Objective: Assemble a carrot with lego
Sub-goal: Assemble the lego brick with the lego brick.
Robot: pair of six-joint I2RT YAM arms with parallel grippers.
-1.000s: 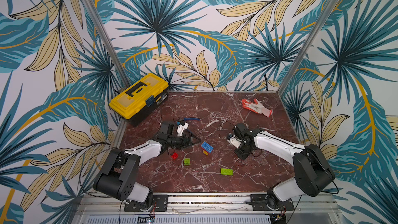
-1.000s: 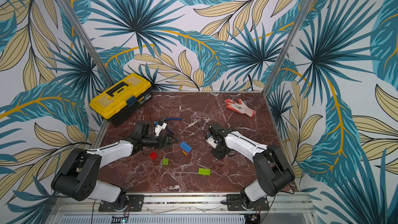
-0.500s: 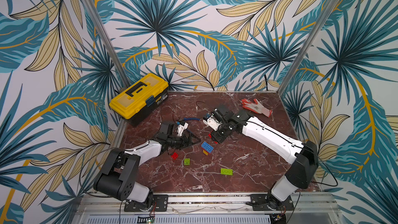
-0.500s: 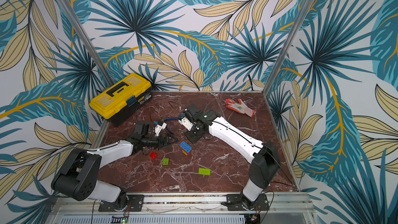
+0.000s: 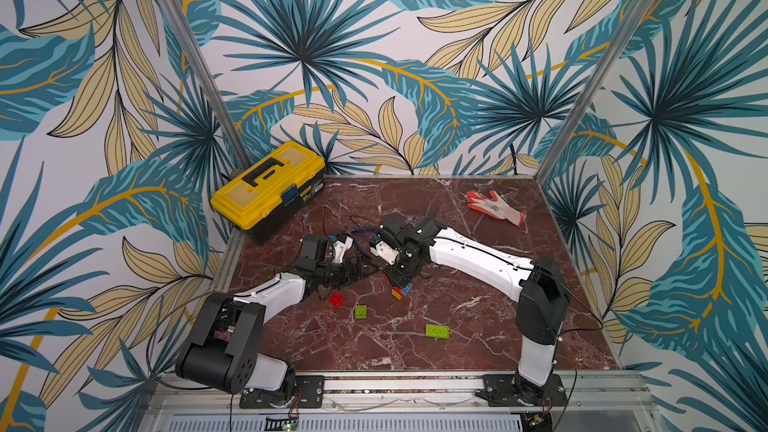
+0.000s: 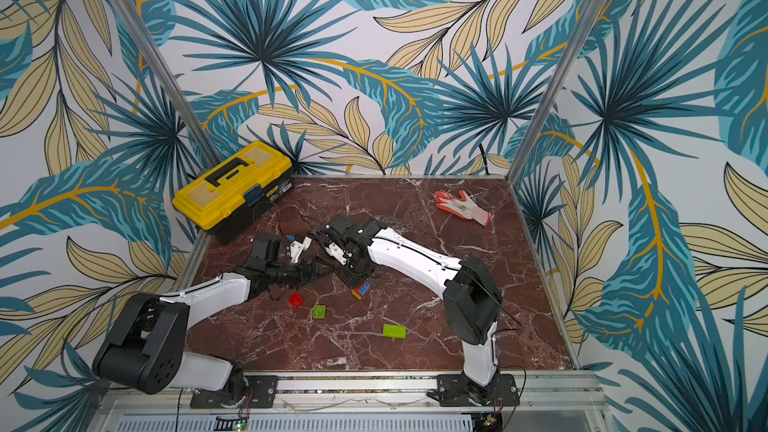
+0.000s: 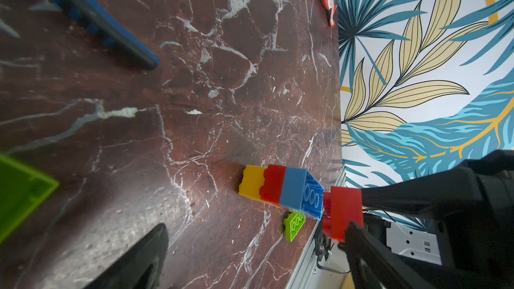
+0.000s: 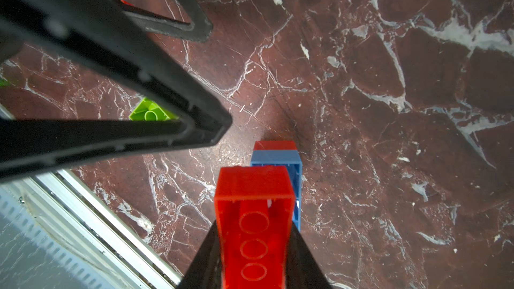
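Note:
The carrot [image 7: 275, 184] is a short stack on the table, yellow at the bottom, then red, then blue, studs facing down. My right gripper [image 5: 397, 282] is shut on a red brick [image 8: 254, 190] and holds it studs-down right at the blue brick's open top, touching or a hair apart. My left gripper [image 5: 365, 272] lies low just left of the stack, open and holding nothing. One of its fingertips [image 7: 353, 232] is close beside the held red brick. In both top views the right gripper [image 6: 353, 280] hides most of the stack [image 6: 360, 289].
Loose lego lies in front: a small red brick [image 5: 336, 299], a lime-green square brick [image 5: 360, 312] and a lime-green plate [image 5: 436, 331]. Blue-handled pliers [image 7: 91, 20] lie behind the grippers. A yellow toolbox [image 5: 270, 184] sits back left, a glove [image 5: 494, 206] back right.
My right arm swung left from right of centre, passed behind the stack, and came down onto it with the red brick. The left arm has drawn back a little to the left and stayed open.

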